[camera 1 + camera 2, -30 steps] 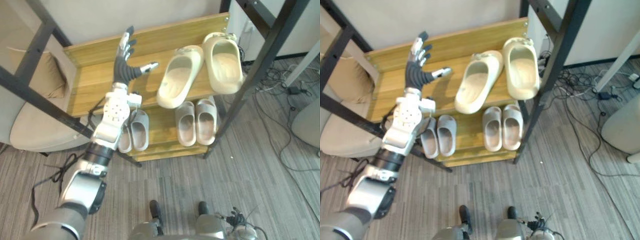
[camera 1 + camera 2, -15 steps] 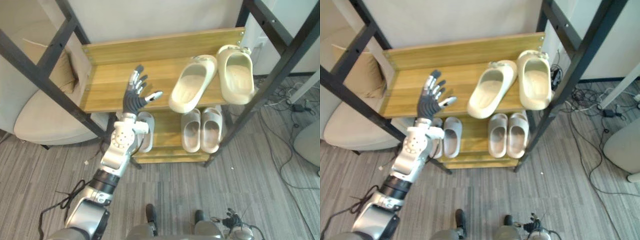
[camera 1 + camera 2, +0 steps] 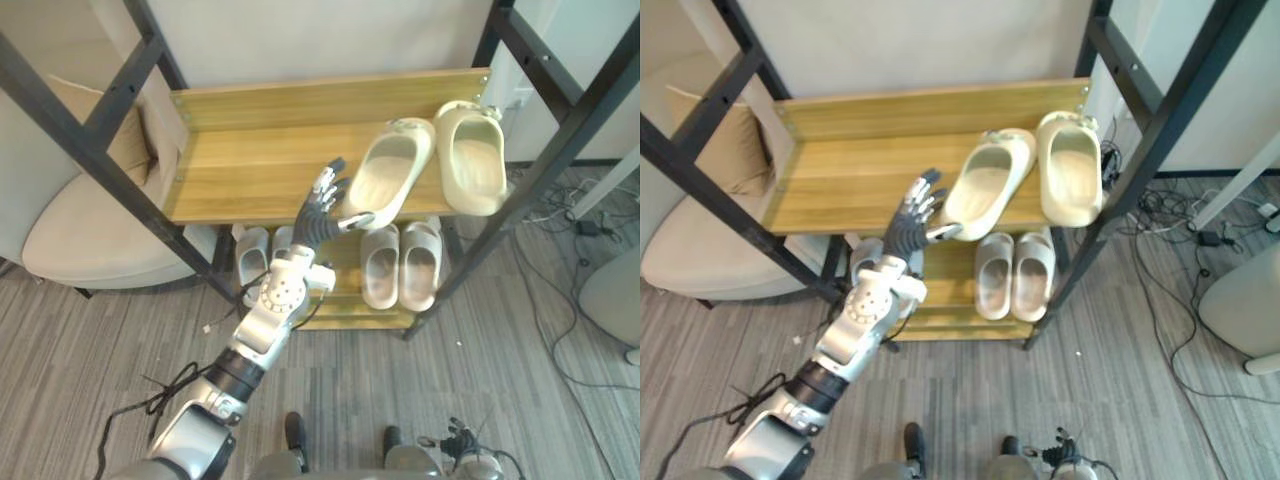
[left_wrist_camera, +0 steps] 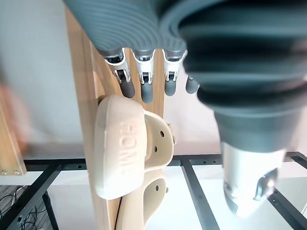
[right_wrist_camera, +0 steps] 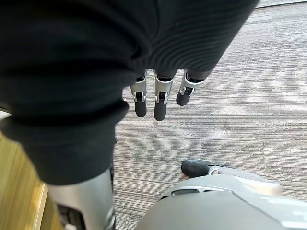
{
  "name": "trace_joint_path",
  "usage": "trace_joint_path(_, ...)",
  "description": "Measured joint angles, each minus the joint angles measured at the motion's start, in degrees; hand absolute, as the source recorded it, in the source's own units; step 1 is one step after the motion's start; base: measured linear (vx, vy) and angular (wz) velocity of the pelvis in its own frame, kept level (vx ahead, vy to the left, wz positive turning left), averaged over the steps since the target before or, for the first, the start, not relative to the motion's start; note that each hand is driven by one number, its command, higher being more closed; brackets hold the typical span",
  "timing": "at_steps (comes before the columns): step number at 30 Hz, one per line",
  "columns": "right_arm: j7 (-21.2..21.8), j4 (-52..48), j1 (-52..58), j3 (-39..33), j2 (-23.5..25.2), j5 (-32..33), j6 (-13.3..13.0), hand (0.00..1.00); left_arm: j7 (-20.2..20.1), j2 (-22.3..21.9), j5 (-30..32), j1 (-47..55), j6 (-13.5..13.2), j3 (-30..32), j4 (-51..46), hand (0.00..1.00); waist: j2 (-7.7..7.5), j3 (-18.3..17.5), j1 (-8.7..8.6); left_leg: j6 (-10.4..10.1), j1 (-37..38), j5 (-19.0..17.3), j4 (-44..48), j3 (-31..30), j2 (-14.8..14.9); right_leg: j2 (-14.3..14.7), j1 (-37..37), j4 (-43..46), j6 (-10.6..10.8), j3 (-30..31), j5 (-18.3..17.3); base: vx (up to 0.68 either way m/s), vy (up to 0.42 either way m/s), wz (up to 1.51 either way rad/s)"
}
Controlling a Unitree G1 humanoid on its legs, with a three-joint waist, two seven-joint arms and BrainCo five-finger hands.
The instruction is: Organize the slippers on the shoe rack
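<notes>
Two cream slippers lie on the top wooden shelf (image 3: 240,170) of the shoe rack. One slipper (image 3: 388,170) is turned at an angle, its heel hanging over the shelf's front edge. The other slipper (image 3: 470,155) lies straight at the right end. My left hand (image 3: 320,215) is open with straight fingers, just left of the angled slipper's heel, its thumb reaching toward it. In the left wrist view that slipper (image 4: 120,153) sits right past my fingertips (image 4: 146,91). My right hand (image 5: 161,98) hangs open over the carpet.
On the lower shelf stand two pale grey pairs. Black frame posts (image 3: 520,205) cross in front of the rack on both sides. A beige chair (image 3: 80,235) stands to the left. Cables (image 3: 585,220) lie on the floor to the right.
My left hand has moved right and toward the shelf's front, from the bare left part of the shelf to the angled slipper's heel. The camera has shifted too. The slippers lie as before.
</notes>
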Motion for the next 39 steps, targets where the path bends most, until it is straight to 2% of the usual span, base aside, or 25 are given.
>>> trace_joint_path(12, -0.5, -0.1, -1.1, -0.1, 0.1, 0.1, 0.1, 0.0, 0.2, -2.5, -0.5, -4.3, 0.0, -2.4, 4.7, 0.0, -0.08, 0.0, -0.62, -0.4, 0.0, -0.3, 0.1, 2.3, 0.5, 0.5, -1.0, -0.9, -0.2, 2.4, 1.0, -0.01, -0.008, -0.1)
trace_joint_path(24, -0.8, -0.9, -0.9, -2.1, 0.8, 0.1, 0.1, 0.0, 3.0, -2.8, -0.5, -10.7, -0.1, 1.2, 10.7, 0.0, -0.28, 0.2, -0.93, -0.8, -1.0, -0.7, 0.3, 3.8, 0.9, 0.9, -2.9, -0.7, -0.3, 3.8, 1.1, 0.0, -0.007, -0.06)
trace_joint_path(36, -0.8, -1.0, -1.0, -2.1, 1.0, 0.1, -0.2, 0.0, 2.6, -1.7, -0.1, -10.4, 0.1, 2.4, 9.7, 0.0, -0.36, 0.2, -1.42, -0.7, -0.8, -0.5, 0.3, 2.2, 0.9, 0.9, -1.8, -0.7, -0.3, 2.4, 1.1, -0.01, -0.002, 0.05)
trace_joint_path(39, -0.8, -1.0, -1.0, -1.6, 0.9, 0.1, -0.2, 0.0, 2.4, -1.4, 0.0, -7.5, 0.1, 2.4, 2.8, 0.0, -0.38, 0.2, -1.25, -0.7, -0.7, -0.4, 0.3, 1.6, 0.8, 0.8, -1.0, -0.8, -0.2, 1.5, 1.0, -0.01, -0.008, 0.11)
